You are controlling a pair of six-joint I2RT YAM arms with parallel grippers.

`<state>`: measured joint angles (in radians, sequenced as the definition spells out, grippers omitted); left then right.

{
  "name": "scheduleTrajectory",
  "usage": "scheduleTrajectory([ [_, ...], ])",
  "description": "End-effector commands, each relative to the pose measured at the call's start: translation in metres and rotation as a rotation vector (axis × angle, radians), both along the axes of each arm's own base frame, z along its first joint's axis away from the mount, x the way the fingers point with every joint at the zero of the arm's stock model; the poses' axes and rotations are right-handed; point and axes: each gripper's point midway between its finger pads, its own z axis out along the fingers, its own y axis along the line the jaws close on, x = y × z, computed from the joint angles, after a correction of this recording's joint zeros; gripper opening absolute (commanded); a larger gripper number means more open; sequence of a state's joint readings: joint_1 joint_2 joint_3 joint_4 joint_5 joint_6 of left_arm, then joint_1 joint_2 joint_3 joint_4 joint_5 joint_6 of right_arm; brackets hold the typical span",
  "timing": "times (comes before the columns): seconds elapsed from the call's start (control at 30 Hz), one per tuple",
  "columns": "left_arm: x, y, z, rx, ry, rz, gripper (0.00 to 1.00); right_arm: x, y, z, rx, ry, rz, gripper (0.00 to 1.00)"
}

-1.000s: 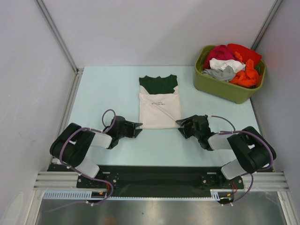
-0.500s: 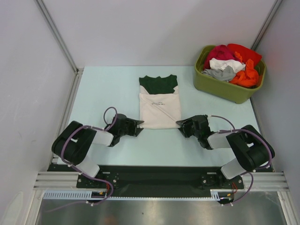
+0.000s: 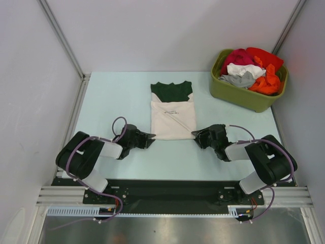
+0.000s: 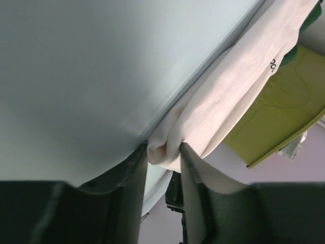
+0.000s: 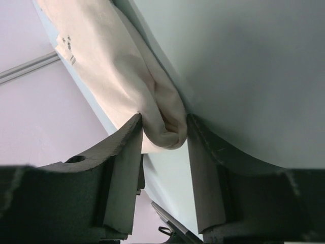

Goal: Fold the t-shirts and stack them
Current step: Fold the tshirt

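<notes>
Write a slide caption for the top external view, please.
Left tool and right tool grip the cream-white t-shirt by its near corners; its dark green part beyond.

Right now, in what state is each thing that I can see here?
cream t-shirt, folded, flat on the table, both near corners pinched.
dark green part of the same t-shirt, flat.
tub, upright, heaped with loose clothes.
left gripper, fingers shut on the cream t-shirt's near left corner.
right gripper, fingers shut on its near right corner.
</notes>
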<state>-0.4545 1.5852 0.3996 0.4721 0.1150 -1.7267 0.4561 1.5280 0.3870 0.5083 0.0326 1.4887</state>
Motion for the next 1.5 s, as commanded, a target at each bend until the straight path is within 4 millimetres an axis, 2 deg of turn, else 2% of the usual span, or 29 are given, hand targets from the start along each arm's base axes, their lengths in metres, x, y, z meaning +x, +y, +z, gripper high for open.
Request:
scheduleTrajectory([
  [0.0, -0.029, 0.026, -0.051, 0.163, 0.156, -0.016, 0.35, -0.008, -0.010, -0.022, -0.073, 0.069, -0.004, 0.44],
  [0.07, -0.026, 0.029, -0.055, 0.166, 0.153, -0.023, 0.25, -0.006, -0.010, -0.022, -0.071, 0.064, 0.000, 0.37],
  [0.1, -0.024, 0.026, -0.054, 0.165, 0.139, -0.048, 0.16, -0.007, -0.009, -0.023, -0.065, 0.069, 0.007, 0.29],
  [0.2, -0.023, 0.020, -0.050, 0.160, 0.124, -0.097, 0.00, -0.008, -0.009, -0.021, -0.054, 0.067, 0.023, 0.00],
  [0.27, -0.027, 0.017, -0.042, 0.151, 0.100, -0.118, 0.00, -0.016, -0.013, -0.022, -0.074, 0.082, 0.030, 0.00],
  [0.3, -0.030, 0.016, -0.040, 0.152, 0.095, -0.135, 0.00, -0.015, -0.014, -0.011, -0.071, 0.054, 0.034, 0.00],
  [0.37, -0.039, 0.015, -0.035, 0.154, 0.089, -0.157, 0.00, -0.027, -0.019, -0.013, -0.103, 0.076, 0.053, 0.00],
  [0.5, -0.071, 0.018, -0.019, 0.126, 0.071, -0.182, 0.00, -0.053, -0.025, -0.010, -0.108, 0.103, 0.092, 0.00],
  [0.57, -0.095, 0.020, -0.023, 0.128, 0.105, -0.200, 0.00, -0.064, -0.028, -0.004, -0.105, 0.101, 0.095, 0.00],
  [0.6, -0.097, 0.018, -0.011, 0.105, 0.076, -0.194, 0.00, -0.070, -0.031, -0.004, -0.110, 0.110, 0.097, 0.00],
  [0.67, -0.115, 0.022, -0.012, 0.105, 0.097, -0.196, 0.00, -0.081, -0.033, 0.006, -0.111, 0.098, 0.106, 0.00],
  [0.73, -0.125, 0.024, 0.000, 0.084, 0.078, -0.186, 0.00, -0.102, -0.039, -0.001, -0.133, 0.162, 0.115, 0.00],
  [0.77, -0.127, 0.026, 0.003, 0.090, 0.074, -0.177, 0.00, -0.106, -0.036, 0.012, -0.120, 0.119, 0.128, 0.00],
  [0.8, -0.130, 0.027, 0.006, 0.081, 0.075, -0.167, 0.00, -0.118, -0.040, 0.008, -0.132, 0.160, 0.132, 0.00],
  [0.87, -0.138, 0.027, 0.018, 0.054, 0.053, -0.168, 0.01, -0.124, -0.041, 0.022, -0.120, 0.117, 0.123, 0.00],
  [0.9, -0.145, 0.030, 0.015, 0.066, 0.077, -0.168, 0.00, -0.135, -0.044, 0.018, -0.131, 0.145, 0.132, 0.00],
  [0.93, -0.148, 0.026, 0.027, 0.044, 0.038, -0.185, 0.00, -0.138, -0.044, 0.023, -0.116, 0.140, 0.127, 0.00],
  [0.97, -0.147, 0.026, 0.032, 0.042, 0.027, -0.172, 0.00, -0.140, -0.044, 0.031, -0.104, 0.117, 0.131, 0.00],
  [1.03, -0.152, 0.024, 0.037, 0.041, 0.023, -0.189, 0.00, -0.149, -0.045, 0.031, -0.116, 0.133, 0.153, 0.00],
  [1.13, -0.147, 0.019, 0.057, 0.058, -0.025, -0.218, 0.00, -0.145, -0.043, 0.046, -0.127, 0.091, 0.175, 0.00],
  [1.17, -0.139, 0.015, 0.080, 0.056, -0.074, -0.224, 0.01, -0.141, -0.043, 0.052, -0.151, 0.062, 0.192, 0.00],
  [1.23, -0.126, 0.020, 0.090, 0.159, -0.109, -0.219, 0.00, -0.124, -0.041, 0.070, -0.180, 0.031, 0.189, 0.00],
  [1.27, -0.113, 0.016, 0.119, 0.182, -0.187, -0.232, 0.00, -0.118, -0.040, 0.075, -0.215, 0.005, 0.231, 0.00],
  [1.3, -0.104, 0.018, 0.119, 0.224, -0.176, -0.229, 0.00, -0.101, -0.035, 0.102, -0.207, -0.062, 0.231, 0.00],
  [1.33, -0.093, 0.022, 0.123, 0.235, -0.170, -0.214, 0.00, -0.092, -0.033, 0.098, -0.228, -0.032, 0.257, 0.00],
  [1.37, -0.080, 0.019, 0.141, 0.226, -0.202, -0.215, 0.00, -0.079, -0.037, 0.107, -0.226, -0.045, 0.254, 0.00],
  [1.4, -0.069, 0.020, 0.131, 0.276, -0.174, -0.233, 0.00, -0.064, -0.038, 0.117, -0.260, -0.091, 0.280, 0.00],
  [1.43, -0.058, 0.025, 0.132, 0.271, -0.157, -0.221, 0.00, -0.044, -0.034, 0.129, -0.270, -0.100, 0.287, 0.00],
  [1.47, -0.045, 0.024, 0.144, 0.271, -0.180, -0.223, 0.00, -0.028, -0.035, 0.134, -0.264, -0.104, 0.298, 0.00],
])
